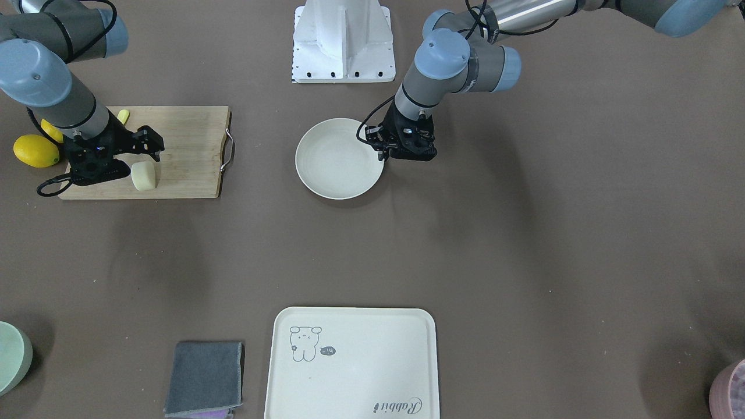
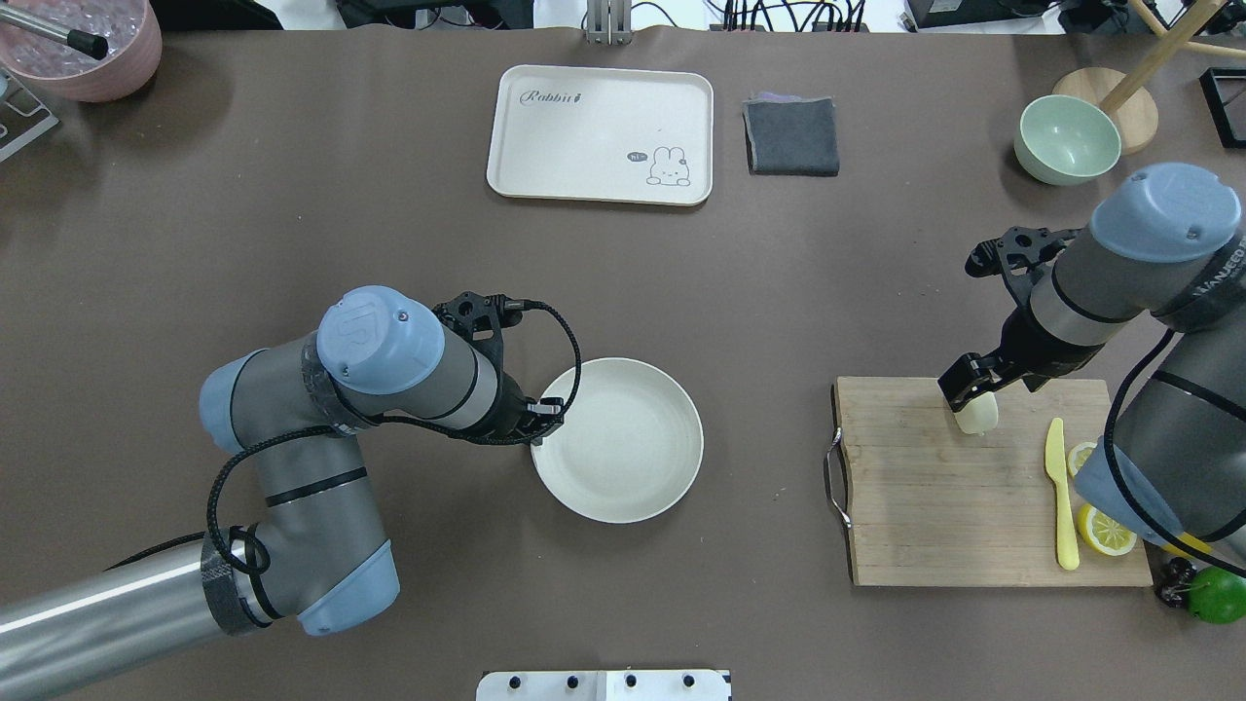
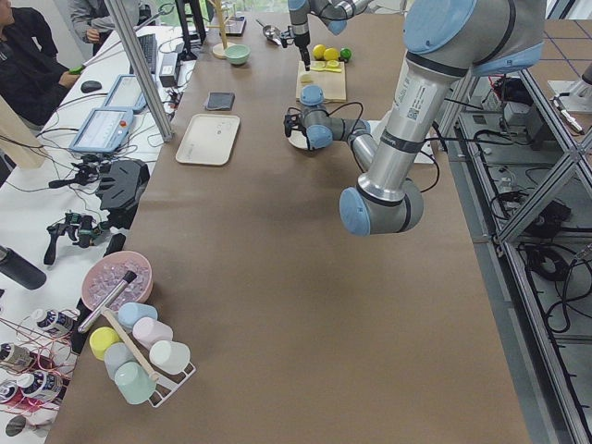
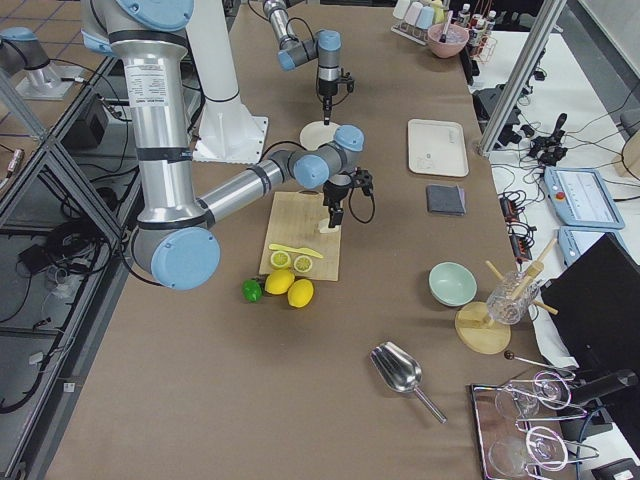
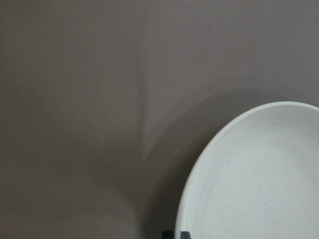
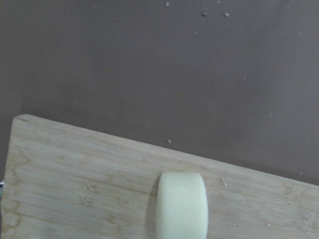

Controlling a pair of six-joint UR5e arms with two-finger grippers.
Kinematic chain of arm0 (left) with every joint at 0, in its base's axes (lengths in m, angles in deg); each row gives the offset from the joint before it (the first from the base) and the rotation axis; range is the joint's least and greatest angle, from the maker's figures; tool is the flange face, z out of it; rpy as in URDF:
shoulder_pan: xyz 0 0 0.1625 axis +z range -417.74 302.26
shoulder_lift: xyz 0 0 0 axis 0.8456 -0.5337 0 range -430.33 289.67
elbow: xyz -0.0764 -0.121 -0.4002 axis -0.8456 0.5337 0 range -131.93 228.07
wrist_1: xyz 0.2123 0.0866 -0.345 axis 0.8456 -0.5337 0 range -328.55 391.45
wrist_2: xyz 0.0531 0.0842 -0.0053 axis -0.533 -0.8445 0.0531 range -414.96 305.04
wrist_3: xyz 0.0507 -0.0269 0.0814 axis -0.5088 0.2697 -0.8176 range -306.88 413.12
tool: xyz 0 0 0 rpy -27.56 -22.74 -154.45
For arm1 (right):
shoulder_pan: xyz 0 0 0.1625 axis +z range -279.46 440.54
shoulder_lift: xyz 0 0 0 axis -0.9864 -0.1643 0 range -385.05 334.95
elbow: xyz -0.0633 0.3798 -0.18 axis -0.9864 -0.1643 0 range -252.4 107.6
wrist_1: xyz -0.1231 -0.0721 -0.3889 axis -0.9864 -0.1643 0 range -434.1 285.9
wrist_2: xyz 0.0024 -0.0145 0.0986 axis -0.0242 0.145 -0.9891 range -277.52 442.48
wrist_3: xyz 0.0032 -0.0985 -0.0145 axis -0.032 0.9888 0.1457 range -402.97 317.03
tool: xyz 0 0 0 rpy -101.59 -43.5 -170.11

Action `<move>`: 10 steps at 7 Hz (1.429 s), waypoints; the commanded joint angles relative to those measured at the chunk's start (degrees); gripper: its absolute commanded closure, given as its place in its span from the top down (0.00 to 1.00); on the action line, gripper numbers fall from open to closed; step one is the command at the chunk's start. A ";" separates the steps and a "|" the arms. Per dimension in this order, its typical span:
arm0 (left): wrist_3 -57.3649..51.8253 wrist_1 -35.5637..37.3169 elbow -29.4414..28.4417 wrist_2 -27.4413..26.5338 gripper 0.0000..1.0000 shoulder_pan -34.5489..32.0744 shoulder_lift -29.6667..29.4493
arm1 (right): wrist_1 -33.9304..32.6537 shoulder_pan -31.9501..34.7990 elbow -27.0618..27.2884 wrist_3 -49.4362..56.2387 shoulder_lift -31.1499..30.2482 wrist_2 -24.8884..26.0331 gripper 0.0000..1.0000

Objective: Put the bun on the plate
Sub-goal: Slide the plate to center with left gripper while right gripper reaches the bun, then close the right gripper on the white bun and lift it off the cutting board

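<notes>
The bun (image 2: 976, 414) (image 1: 144, 176) (image 6: 182, 204) is a pale cream lump lying on the wooden cutting board (image 2: 934, 506). My right gripper (image 2: 964, 387) hangs just above it. Its fingertips do not show in the right wrist view, so it looks open, with the bun resting free on the board. The plate (image 2: 623, 443) (image 1: 334, 160) (image 5: 259, 179) is round, off-white and holds nothing. My left gripper (image 2: 542, 421) (image 1: 379, 150) is at the plate's rim on the robot's left side. Its two dark tips sit close together on that rim at the bottom edge of the left wrist view.
On the board lie a yellow knife (image 2: 1059, 506) and lemon slices (image 2: 1105, 531), with two whole lemons (image 1: 35, 150) and a lime (image 2: 1217, 594) beside it. A cream tray (image 2: 599, 131), a grey cloth (image 2: 790, 136) and a green bowl (image 2: 1066, 136) line the far side.
</notes>
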 commanded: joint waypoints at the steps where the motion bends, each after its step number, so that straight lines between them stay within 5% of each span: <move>1: 0.02 0.02 0.02 -0.07 0.06 -0.04 -0.15 | 0.00 -0.62 -2.76 0.14 1.06 0.55 0.95; 2: -0.07 0.02 0.02 -0.07 0.26 -0.04 -0.06 | 0.00 -0.62 -2.85 0.40 0.80 0.64 0.94; 3: -0.16 0.02 0.02 -0.07 0.61 -0.21 -0.15 | 0.09 -0.62 -3.73 0.49 0.62 0.64 0.92; 5: -0.16 0.02 0.02 -0.07 0.69 -0.30 -0.24 | 5.34 -0.71 -6.44 0.05 0.35 0.47 0.78; 6: -0.16 0.11 0.10 -0.07 0.72 -0.30 -0.41 | 5.71 -0.71 -6.63 0.14 0.70 0.20 0.39; 7: -0.07 0.20 0.10 -0.07 0.72 -0.30 -0.68 | 5.72 -0.71 -6.46 0.05 0.88 0.12 0.22; 10: -0.07 0.20 0.28 -0.07 0.74 -0.65 -0.77 | 5.54 -0.62 -3.93 -0.12 1.14 -0.76 0.11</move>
